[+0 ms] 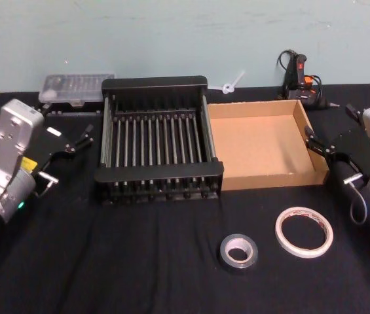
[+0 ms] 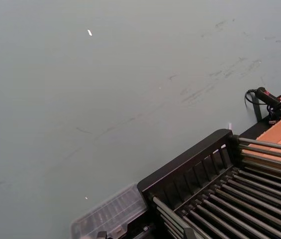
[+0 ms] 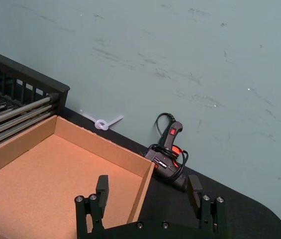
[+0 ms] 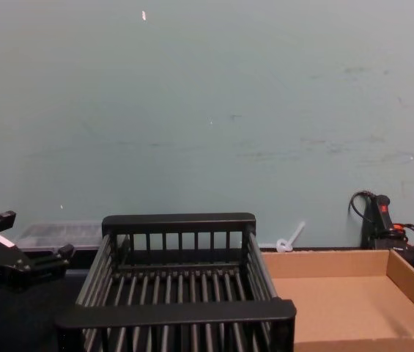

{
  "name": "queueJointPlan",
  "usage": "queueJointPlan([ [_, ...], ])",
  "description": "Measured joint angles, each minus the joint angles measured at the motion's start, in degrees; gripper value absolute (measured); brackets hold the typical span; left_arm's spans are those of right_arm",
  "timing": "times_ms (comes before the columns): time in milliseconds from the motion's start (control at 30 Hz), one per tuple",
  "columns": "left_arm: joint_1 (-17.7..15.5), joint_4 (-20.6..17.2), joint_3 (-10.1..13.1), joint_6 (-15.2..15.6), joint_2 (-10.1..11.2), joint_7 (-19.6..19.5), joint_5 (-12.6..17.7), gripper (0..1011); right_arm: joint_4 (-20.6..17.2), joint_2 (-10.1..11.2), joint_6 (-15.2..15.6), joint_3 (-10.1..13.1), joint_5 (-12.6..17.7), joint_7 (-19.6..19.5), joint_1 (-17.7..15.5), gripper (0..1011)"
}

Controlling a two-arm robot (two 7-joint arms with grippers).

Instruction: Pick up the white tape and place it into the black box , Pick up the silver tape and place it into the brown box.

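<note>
Head view count: two tape rolls, two boxes and two grippers are seen on the black table (image 1: 139, 261).
White tape (image 1: 304, 231): a flat white roll with a red-printed top face, lying on the table near the robot, right of centre, in front of the brown box.
Silver tape (image 1: 238, 252): a plain grey-silver roll with a wide round hole, clearly smaller, lying just left of the white tape and apart from it.
Black box (image 1: 156, 139): a slatted black crate with thick rims, set at the centre.
Brown box (image 1: 263, 145): a shallow cardboard box with low walls, set against the crate's right side.
Left gripper (image 1: 73, 145): held above the table left of the crate; its fingers are parted and hold nothing.
Right gripper (image 3: 147, 191): held by the brown box's right wall; its fingers are spread wide and hold nothing.
</note>
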Motion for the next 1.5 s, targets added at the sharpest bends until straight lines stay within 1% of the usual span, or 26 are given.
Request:
queueJointPlan([
  [1500, 0.0, 0.0, 0.0, 0.0, 0.0, 0.0, 0.0, 1001, 0.0, 0.0, 0.0, 0.0, 0.0, 0.0, 0.0, 1002],
])
